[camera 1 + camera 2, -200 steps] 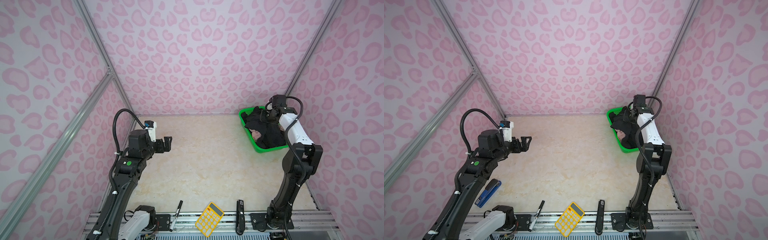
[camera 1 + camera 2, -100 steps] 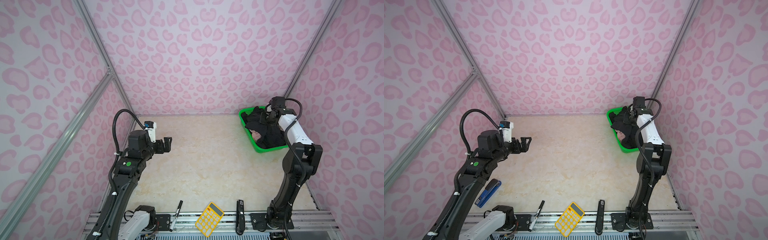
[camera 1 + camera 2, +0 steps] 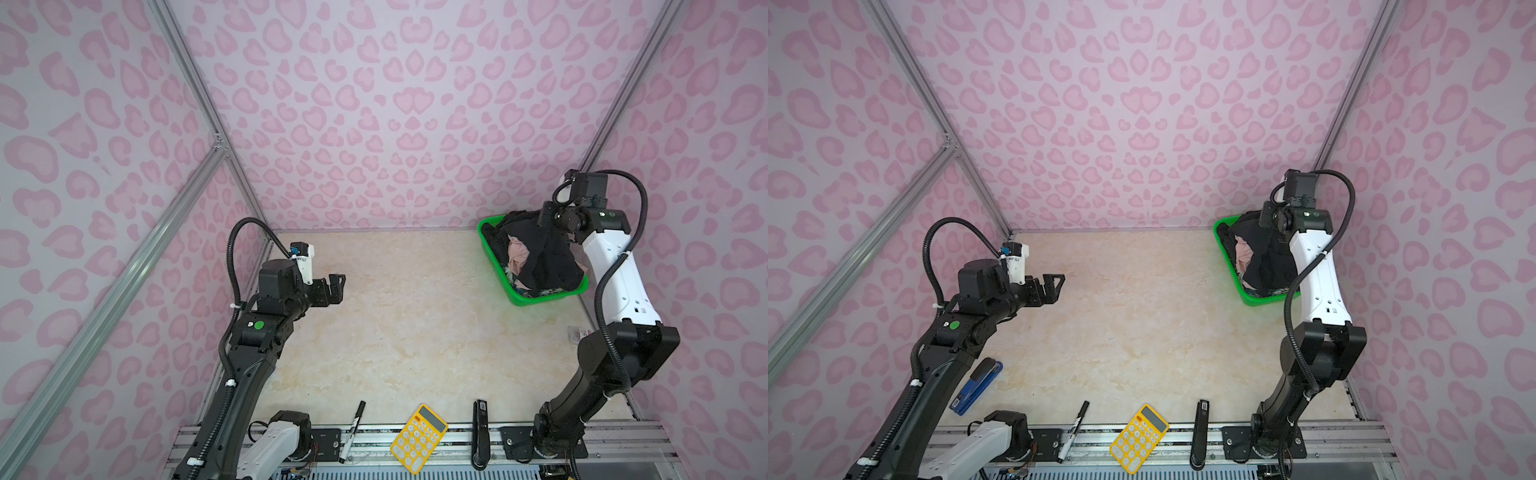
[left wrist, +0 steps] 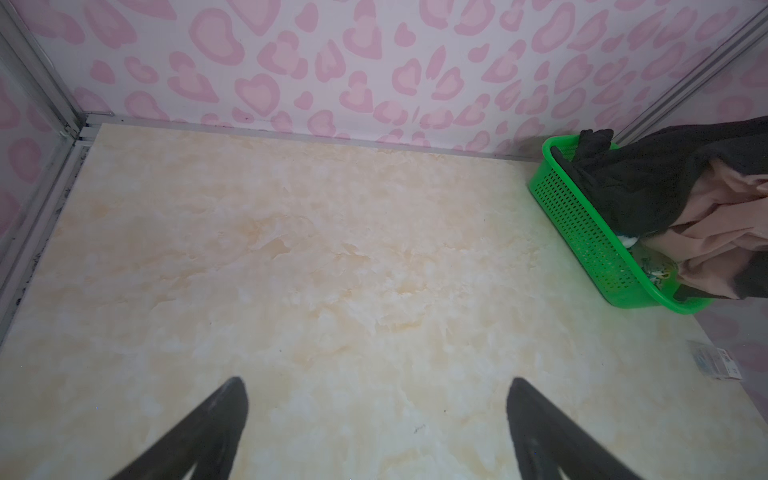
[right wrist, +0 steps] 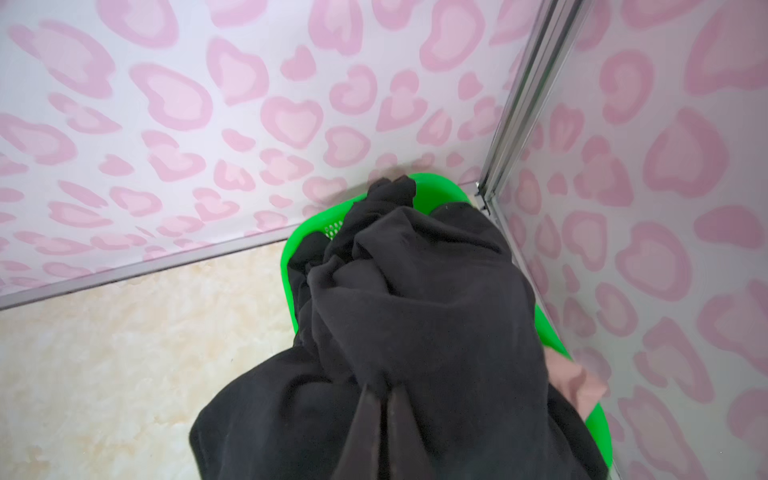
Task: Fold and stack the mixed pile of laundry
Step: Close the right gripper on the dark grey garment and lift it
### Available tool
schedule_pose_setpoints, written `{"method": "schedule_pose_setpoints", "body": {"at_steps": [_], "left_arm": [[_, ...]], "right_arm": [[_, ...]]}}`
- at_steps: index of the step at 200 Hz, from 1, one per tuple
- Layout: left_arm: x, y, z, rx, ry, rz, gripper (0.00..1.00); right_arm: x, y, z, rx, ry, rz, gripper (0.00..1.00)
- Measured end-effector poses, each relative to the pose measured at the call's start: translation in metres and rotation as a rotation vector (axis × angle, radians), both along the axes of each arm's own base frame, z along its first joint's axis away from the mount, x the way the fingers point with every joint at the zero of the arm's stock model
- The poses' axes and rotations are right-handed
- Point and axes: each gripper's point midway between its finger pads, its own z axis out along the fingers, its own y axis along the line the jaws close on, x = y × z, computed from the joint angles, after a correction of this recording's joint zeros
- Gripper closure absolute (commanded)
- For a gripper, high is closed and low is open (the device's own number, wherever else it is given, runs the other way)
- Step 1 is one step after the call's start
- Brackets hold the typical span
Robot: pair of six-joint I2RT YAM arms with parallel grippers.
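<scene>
Right fingers point(image 5: 363, 432) now pinched onto black garment point(image 5: 415, 291); table sticker point(image 4: 712, 365) unreadable.

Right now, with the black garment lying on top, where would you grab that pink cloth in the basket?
Pinch the bunched fold of the pink cloth that bulges above the green basket's long wall, coming from the open table side. The black garment, clamped in the right end effector, drapes over its top and far side, so only that flank looks reachable.

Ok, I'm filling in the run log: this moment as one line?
stage: grasp | right gripper: shut on black garment at green basket | left gripper: open, hovering over table
</scene>
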Motion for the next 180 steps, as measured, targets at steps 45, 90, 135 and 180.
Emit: {"method": "schedule_pose_setpoints", "body": {"at_steps": [45,90,135,180], "left_arm": [[0.002,-0.046,-0.015,-0.128,0.012,-0.173,0.06],[0.005,-0.139,-0.02,-0.208,0.036,-0.429,0.11],[0.017,-0.176,-0.013,-0.195,0.024,-0.484,0.11],[0.017,-0.183,-0.013,-0.185,0.019,-0.489,0.11]], "right_arm": [[0.005,-0.007,0.001,0.012,0.009,0.0,1.0],[0.014,-0.023,-0.034,0.044,0.102,-0.019,1.0],[0.006,-0.002,0.04,0.015,-0.092,0.046,1.0],[0.022,-0.013,-0.034,0.039,0.024,-0.016,0.89]]}}
